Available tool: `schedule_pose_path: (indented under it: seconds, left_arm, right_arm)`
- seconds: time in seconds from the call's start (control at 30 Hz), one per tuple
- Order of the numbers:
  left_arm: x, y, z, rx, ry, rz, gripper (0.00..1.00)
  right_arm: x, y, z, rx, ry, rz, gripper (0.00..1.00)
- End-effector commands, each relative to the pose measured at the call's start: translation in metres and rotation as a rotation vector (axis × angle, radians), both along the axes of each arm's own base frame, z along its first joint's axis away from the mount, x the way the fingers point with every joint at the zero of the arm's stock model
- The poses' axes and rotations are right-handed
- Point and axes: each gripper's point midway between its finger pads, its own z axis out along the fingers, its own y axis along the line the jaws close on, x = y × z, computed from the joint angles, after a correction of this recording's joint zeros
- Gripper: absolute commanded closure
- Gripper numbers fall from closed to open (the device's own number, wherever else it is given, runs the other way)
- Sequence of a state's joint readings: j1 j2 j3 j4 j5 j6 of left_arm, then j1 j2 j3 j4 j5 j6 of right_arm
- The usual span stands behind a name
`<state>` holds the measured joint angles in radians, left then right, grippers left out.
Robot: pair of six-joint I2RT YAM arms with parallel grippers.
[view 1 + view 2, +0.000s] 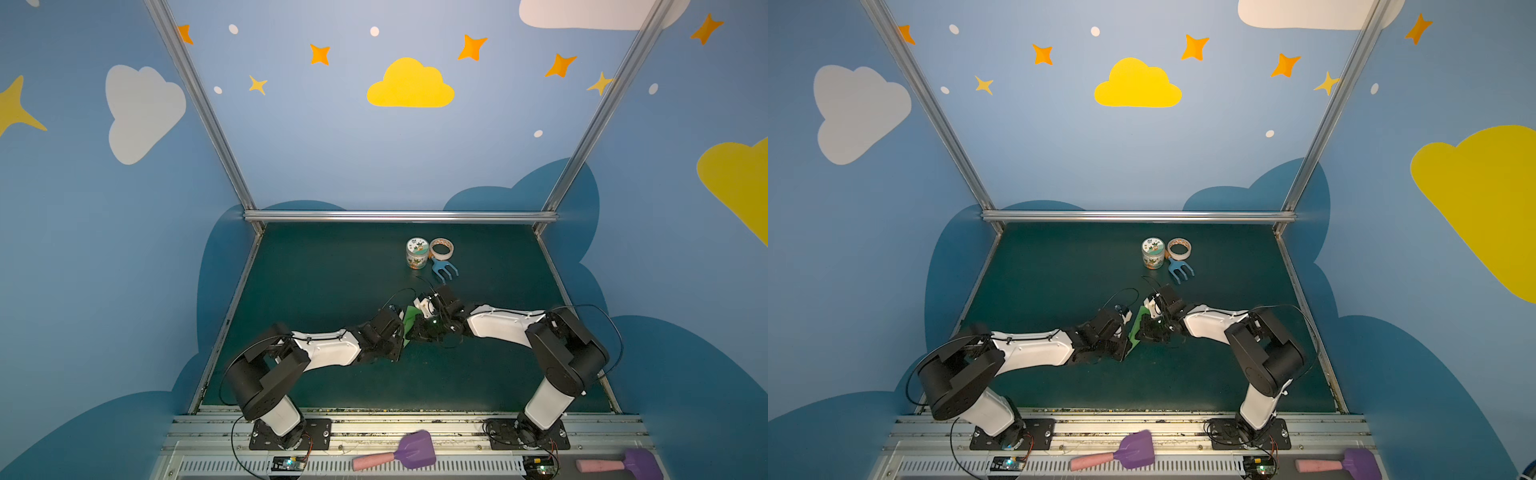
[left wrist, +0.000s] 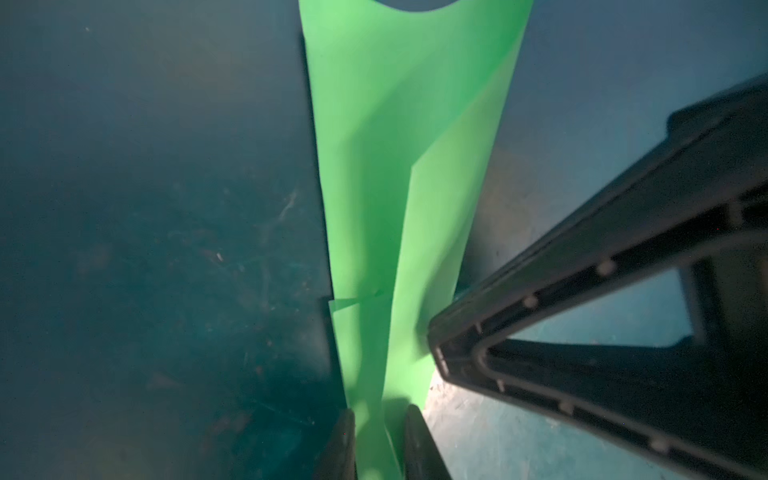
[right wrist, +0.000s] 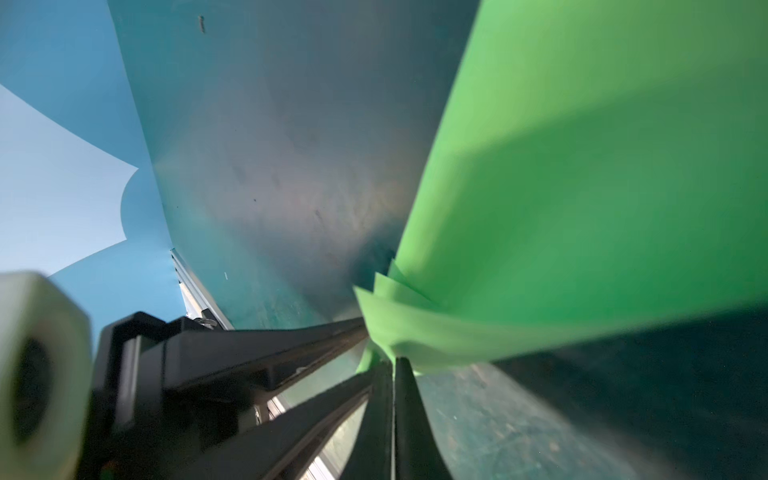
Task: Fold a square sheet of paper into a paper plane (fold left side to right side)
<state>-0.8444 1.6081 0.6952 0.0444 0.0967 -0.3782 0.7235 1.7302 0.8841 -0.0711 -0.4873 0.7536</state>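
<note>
Bright green folded paper plane (image 2: pixel 395 166) is held by left hand (image 2: pixel 380 417) and pressed by the closed fingers of right hand (image 3: pixel 392 365).

Your dark green table mat (image 1: pixel 332 270)
Beyond your right gripper (image 3: pixel 392 365) lie a printed jar (image 1: pixel 417 253), a tape roll (image 1: pixel 441 248) just beside it, and a blue toy rake (image 1: pixel 444 269).

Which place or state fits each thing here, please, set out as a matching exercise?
Things:
1 paper
2 jar
3 rake
4 scoops

Places or states:
a on the front rail
b upright beside the tape
c held by the left gripper and pressed by the right gripper
d blue, lying on the mat

Pairs: 1-c, 2-b, 3-d, 4-a
</note>
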Motion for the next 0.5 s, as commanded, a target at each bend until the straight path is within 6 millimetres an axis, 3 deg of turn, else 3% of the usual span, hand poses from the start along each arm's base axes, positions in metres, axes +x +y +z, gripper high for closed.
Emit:
schedule_pose_path:
  seconds: [0.0, 0.47]
  left_arm:
    - [-0.025, 0.024, -0.036, 0.107, 0.108, -0.010, 0.78]
    - [-0.025, 0.023, -0.033, 0.097, 0.104, -0.013, 0.79]
  right_arm:
    - [0.003, 0.008, 0.000, -0.001, -0.012, 0.018, 1.00]
    - [-0.003, 0.002, -0.016, -0.039, 0.006, 0.013, 1.00]
